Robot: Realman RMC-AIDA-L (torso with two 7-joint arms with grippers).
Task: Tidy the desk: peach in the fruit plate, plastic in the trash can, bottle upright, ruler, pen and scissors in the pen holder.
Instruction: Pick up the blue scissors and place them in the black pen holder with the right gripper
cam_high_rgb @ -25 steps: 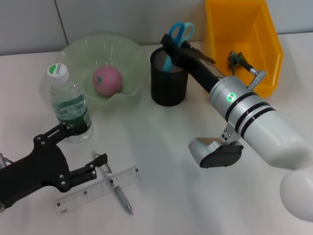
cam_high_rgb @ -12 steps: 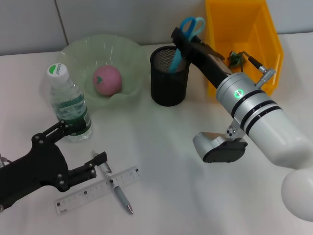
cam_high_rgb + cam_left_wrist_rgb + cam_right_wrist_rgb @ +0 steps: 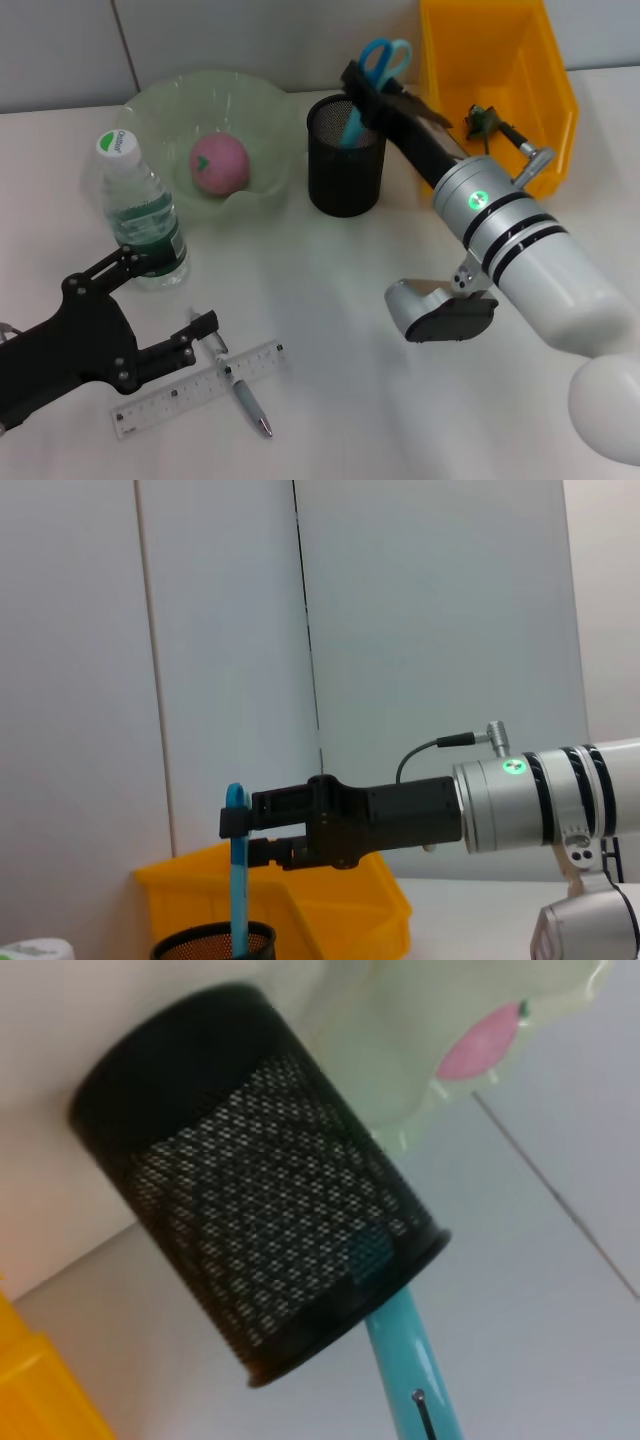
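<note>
Pink peach [image 3: 218, 165] sits in green glass plate [image 3: 160, 105], clear bottle [image 3: 142, 212] upright. Right gripper [image 3: 362, 85] grips blue-handled scissors [image 3: 372, 72] entering black mesh holder [image 3: 345, 170]. Left gripper [image 3: 165, 305], wide, beside transparent ruler [image 3: 195, 391] and silver pen [image 3: 240, 392]: 2 remain.

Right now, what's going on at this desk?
The right claw holds the blue scissors over the black holder, blades already dipping inside. The left claw is held level well above the ruler and pen, which lie on the desk. The peach sits in the green plate, the bottle stands upright, and something dark lies in the yellow bin.
</note>
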